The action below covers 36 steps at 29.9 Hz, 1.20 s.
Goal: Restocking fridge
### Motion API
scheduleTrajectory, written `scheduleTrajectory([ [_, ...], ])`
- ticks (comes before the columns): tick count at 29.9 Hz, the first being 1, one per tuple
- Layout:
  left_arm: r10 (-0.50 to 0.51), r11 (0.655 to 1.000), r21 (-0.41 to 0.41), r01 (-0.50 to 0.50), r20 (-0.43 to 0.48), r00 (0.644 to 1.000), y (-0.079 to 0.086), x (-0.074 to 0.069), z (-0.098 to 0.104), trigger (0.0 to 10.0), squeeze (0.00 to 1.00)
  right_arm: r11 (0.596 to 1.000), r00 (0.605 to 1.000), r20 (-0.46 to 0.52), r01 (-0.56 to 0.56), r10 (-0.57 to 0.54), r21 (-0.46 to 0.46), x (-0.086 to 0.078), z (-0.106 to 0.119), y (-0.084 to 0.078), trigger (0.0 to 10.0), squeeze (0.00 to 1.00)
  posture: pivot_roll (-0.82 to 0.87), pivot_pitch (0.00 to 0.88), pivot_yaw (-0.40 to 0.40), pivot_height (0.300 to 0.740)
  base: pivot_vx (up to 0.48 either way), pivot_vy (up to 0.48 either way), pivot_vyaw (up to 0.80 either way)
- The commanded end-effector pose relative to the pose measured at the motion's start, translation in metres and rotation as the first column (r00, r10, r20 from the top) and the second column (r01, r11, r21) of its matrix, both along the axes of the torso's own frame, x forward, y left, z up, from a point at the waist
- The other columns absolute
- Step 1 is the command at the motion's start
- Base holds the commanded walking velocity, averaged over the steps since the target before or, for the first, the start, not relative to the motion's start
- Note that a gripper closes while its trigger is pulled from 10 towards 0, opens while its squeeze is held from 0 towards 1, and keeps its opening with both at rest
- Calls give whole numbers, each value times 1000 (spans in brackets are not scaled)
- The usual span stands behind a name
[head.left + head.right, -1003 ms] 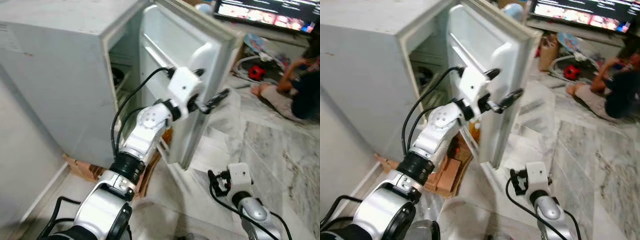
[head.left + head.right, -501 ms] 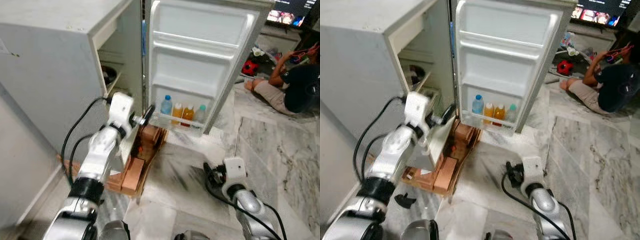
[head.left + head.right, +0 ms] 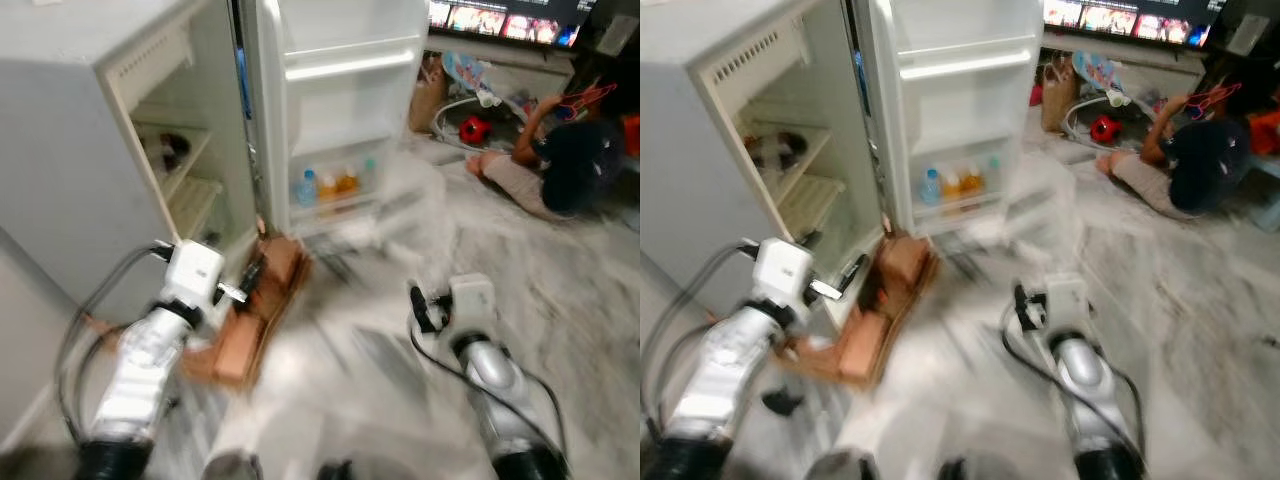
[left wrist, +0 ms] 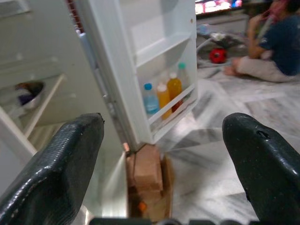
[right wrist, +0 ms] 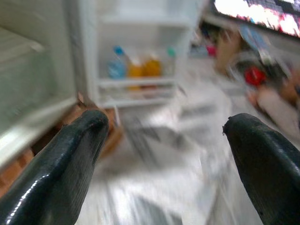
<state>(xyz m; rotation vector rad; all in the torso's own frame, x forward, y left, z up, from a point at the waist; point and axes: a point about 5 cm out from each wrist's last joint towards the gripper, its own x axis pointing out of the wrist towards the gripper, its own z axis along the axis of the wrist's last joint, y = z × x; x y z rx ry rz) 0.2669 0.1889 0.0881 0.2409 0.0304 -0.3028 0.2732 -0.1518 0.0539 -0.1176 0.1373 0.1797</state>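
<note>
1. Since a second ago the fridge door (image 3: 340,100) has gone from half closed, with the left gripper (image 3: 250,285) up against its edge, to swung wide open. The gripper is now low at the lower left of the frame, off the door. The head views are blurred and their framing has shifted, so the camera has moved too.
2. My reading: the opening step is done and the fridge (image 3: 120,150) is ready for stock — though nothing to load is in hand yet.
3. Left gripper: jaws spread wide, holding nothing. Right gripper (image 3: 425,305), lower centre-right above the marble floor (image 3: 560,270): jaws equally wide apart, empty.
4. Containers — the door's bottom rack (image 4: 171,110) holds a row of bottles (image 4: 164,96): one blue-capped, two orange, one green-capped, standing upright side by side. The upper door shelves look bare.
5. Inside the cabinet, a dark bowl-like item (image 4: 28,91) sits on an upper shelf; its contents are too blurred to tell.
6. A cardboard box (image 3: 255,310) lies on the floor beneath the open door.
7. A person (image 3: 555,150) sits on the floor at upper right, well apart.
</note>
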Motion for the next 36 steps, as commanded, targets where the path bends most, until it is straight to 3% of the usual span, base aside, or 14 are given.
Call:
scheduleTrajectory([
  [1, -10, 1000, -14, 11, 15, 1000, -11, 0, 1, 10000, 0, 999, 1000, 17, 11, -11, -30, 2, 5, -6, 10000, 0, 3, 15, -54, 740, 0, -442, -800],
  [5, 48, 997, -69, -48, 9, 999, -25, -10, -10, 10000, 0, 999, 999, 22, 30, -29, -30, 1, 6, -8, 10000, 0, -1, 0, -50, 740, 155, -398, -800],
  [12, 193, 974, -120, -192, -2, 981, -33, -1, -19, 10000, 0, 998, 998, 37, 56, -55, -26, 1, 12, -8, 10000, 0, -16, 0, -49, 740, 389, -176, -800],
  [15, 204, 969, -141, -202, 1, 979, -34, -1, -17, 10000, 0, 998, 998, 40, 48, -47, -28, 3, 13, -7, 10000, 0, -10, 0, -53, 740, 456, 0, -800],
  [22, 215, 974, -85, -212, 34, 976, -19, -1, -14, 10000, 0, 998, 997, 50, 57, -56, -17, 5, 15, -6, 10000, 0, 19, 0, -47, 740, 480, 0, -800],
  [28, 215, 975, -74, -212, 47, 975, -19, -1, -14, 10000, 0, 998, 997, 45, 57, -56, -12, 6, 15, -1, 10000, 0, 17, 0, -44, 740, 480, 0, -800],
  [36, 264, 964, -48, -260, 119, 957, -13, 10, 6, 10000, 0, 998, 987, 154, 48, -53, 38, 14, 38, 0, 10000, 0, 25, 14, -26, 740, 480, 0, -800],
])
